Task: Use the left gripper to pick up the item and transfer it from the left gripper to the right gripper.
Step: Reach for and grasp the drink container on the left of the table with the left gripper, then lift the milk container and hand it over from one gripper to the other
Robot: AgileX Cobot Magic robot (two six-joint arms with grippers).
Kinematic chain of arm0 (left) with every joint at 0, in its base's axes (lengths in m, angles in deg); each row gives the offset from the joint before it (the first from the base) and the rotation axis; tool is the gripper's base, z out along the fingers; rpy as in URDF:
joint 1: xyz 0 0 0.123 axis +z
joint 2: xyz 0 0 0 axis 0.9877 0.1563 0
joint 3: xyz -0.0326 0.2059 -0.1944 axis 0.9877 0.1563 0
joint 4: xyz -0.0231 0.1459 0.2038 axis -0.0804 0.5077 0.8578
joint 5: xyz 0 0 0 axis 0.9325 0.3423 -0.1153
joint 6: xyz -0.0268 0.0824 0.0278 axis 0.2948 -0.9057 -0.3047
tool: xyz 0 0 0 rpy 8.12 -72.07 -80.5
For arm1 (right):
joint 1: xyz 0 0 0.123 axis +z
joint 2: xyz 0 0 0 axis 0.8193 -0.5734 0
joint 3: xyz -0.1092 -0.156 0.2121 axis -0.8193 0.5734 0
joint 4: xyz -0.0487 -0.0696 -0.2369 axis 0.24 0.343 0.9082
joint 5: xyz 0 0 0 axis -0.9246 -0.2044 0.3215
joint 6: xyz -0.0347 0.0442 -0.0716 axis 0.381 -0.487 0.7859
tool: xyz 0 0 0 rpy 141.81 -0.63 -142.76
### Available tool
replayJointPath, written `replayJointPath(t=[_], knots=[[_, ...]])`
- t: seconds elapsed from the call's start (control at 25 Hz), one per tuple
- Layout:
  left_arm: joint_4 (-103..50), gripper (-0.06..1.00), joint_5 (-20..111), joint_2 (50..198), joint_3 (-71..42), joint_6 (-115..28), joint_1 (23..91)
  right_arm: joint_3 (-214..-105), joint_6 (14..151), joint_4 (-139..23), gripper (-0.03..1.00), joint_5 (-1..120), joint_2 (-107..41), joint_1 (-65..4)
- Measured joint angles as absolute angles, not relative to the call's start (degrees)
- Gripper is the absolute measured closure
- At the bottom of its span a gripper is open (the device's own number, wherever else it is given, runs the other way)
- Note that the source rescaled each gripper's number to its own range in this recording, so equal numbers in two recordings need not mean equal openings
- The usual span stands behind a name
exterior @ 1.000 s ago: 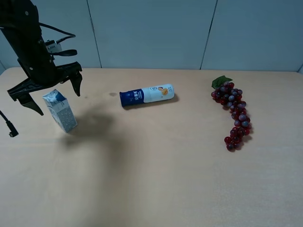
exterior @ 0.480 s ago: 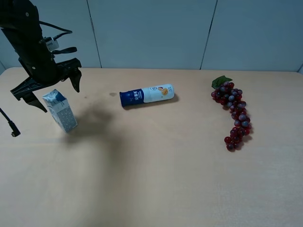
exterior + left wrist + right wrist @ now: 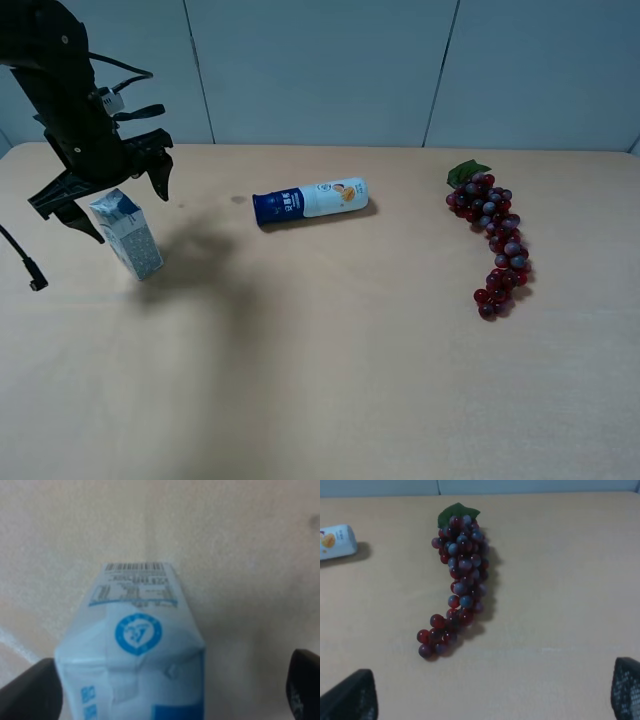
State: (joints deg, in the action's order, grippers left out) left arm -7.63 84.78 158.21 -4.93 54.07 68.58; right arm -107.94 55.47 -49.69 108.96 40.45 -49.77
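**Exterior high view.** We find the left gripper (image 3: 128,215) poised over the item (image 3: 130,240), which stands upright on the counter (image 3: 350,380). The jaws are spread wide, one finger on each side of the gabled top. We cannot confirm or rule out contact from here. The bottle (image 3: 310,202) and the grapes (image 3: 495,245) lie well apart from these jaws. The right gripper is not in this view.

**Left wrist view.** The item (image 3: 135,645) sits between the released jaws, off centre. It is just beside one finger (image 3: 30,690) and well apart from the other. We cannot tell whether the near finger touches the carton wall. The barcode end points away from the jaws.

**Right wrist view.** The right gripper (image 3: 488,695) holds nothing, and its jaws stand wide apart. Ahead of the jaws lie the grapes (image 3: 457,580), with the bottle end (image 3: 335,541) further off to one side. The item does not appear here.

**Task status.** We judge that no step is complete. The approach is nearly finished, but the item is not yet grasped. Steps remaining:
1. Clench the left jaws on the item.
2. Lift it.
3. Bring it to the right gripper.
4. Clench the right jaws.
5. Release the left jaws.
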Motion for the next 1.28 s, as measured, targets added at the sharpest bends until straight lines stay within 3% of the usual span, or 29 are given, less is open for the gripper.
replayJointPath(t=[0.12,0.2,0.32,0.44,0.8,1.28], knots=[[-7.95,0.16,83.86,158.84,-4.77,54.07,68.58,-107.94,55.47,-49.69,-0.03,108.96,40.45,-49.77],[-7.95,0.24,83.73,158.90,-4.77,54.07,68.58,-107.94,55.47,-49.69,-0.03,108.96,40.45,-49.77],[-7.95,0.50,83.93,158.90,-4.77,54.07,68.58,-107.94,55.47,-49.69,-0.03,108.96,40.45,-49.77],[-7.89,0.92,84.39,158.90,-4.71,54.07,68.58,-107.94,55.47,-49.69,-0.03,108.96,40.45,-49.77],[-7.84,0.94,84.62,158.90,-4.88,54.07,68.64,-107.94,55.47,-49.69,-0.03,108.96,40.45,-49.77],[-7.94,0.94,96.70,158.95,-14.40,46.63,68.64,-107.94,55.47,-49.69,-0.03,108.96,40.45,-49.77]])
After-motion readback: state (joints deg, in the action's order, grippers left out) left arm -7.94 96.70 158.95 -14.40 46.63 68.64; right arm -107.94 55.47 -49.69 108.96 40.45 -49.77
